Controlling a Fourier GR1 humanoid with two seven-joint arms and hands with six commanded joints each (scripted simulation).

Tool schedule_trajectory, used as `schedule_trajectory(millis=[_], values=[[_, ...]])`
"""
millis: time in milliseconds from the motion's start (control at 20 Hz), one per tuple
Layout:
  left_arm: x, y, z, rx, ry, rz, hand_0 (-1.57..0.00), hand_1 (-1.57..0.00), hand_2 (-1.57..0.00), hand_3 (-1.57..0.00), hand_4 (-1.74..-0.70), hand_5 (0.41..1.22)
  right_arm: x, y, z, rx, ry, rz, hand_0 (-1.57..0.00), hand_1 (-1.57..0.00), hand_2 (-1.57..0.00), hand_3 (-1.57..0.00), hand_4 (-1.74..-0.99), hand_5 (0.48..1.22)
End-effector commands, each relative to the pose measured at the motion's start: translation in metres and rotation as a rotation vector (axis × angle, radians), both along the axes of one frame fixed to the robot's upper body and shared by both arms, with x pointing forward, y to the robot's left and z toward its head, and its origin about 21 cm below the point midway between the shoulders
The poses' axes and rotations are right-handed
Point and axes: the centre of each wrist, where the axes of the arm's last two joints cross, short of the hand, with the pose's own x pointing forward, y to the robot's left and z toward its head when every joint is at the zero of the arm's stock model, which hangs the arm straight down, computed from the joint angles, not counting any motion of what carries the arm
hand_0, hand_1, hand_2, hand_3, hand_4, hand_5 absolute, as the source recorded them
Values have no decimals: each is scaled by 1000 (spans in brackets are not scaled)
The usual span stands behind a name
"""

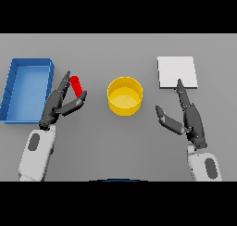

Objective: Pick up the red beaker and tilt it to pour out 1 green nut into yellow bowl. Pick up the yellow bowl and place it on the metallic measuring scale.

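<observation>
Nearest in the head view are the two white and grey forearms rising from the lower edge, each ending in a dark hand over the grey tabletop [115,141]. On the left side, the left hand [59,104] reaches up and to the right, its fingers stretched long and the thumb spread apart from them. A red beaker [77,86] sits in the gap between those fingers and the thumb, leaning slightly; whether either touches it I cannot tell, and nothing is curled round it. Just left of this hand lies a blue tray [14,88]. At the middle stands the yellow bowl [125,96], upright, well apart from both hands. On the right side, the right hand [190,116] is spread wide and holds nothing, its fingertips pointing up at the near edge of the pale square measuring scale [177,72].
</observation>
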Motion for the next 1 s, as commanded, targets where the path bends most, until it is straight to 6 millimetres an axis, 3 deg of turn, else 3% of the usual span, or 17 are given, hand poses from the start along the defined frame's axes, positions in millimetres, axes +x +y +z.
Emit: schedule_trajectory(millis=[0, 100, 400, 750, 850, 950], values=[[4, -4, 1, 13, -11, -6, 1, 1, 1, 1, -1200, 651, -3, -2, -2, 10, 4, 4, 1, 1, 1, 1, -1222, 627], [19, -5, 6, 45, 2, 5, 1, 1, 1, 1, -1197, 657, -4, -1, -5, 19, 13, 3, 1, 1, 1, 1, -1227, 630], [35, -14, -5, 54, 17, 15, 1, 1, 1, 1, -1207, 673, -5, -4, -5, 21, 10, -2, 1, 1, 1, 1, -1240, 639], [51, -22, -15, -67, -24, 42, -4, -7, -54, -37, -1328, 738, -6, -4, 0, 36, 9, -18, 1, 1, 1, 1, -1244, 644], [52, -30, -20, -92, -33, 53, -207, -230, -287, -254, -1401, 787, -3, -4, -2, 26, 19, -23, 1, 1, 1, 1, -1240, 645], [52, -32, -24, -68, -40, 93, -551, -588, -662, -728, -1471, 943, -8, -5, 0, 27, -3, -24, 1, 1, 1, 1, -1237, 648]])
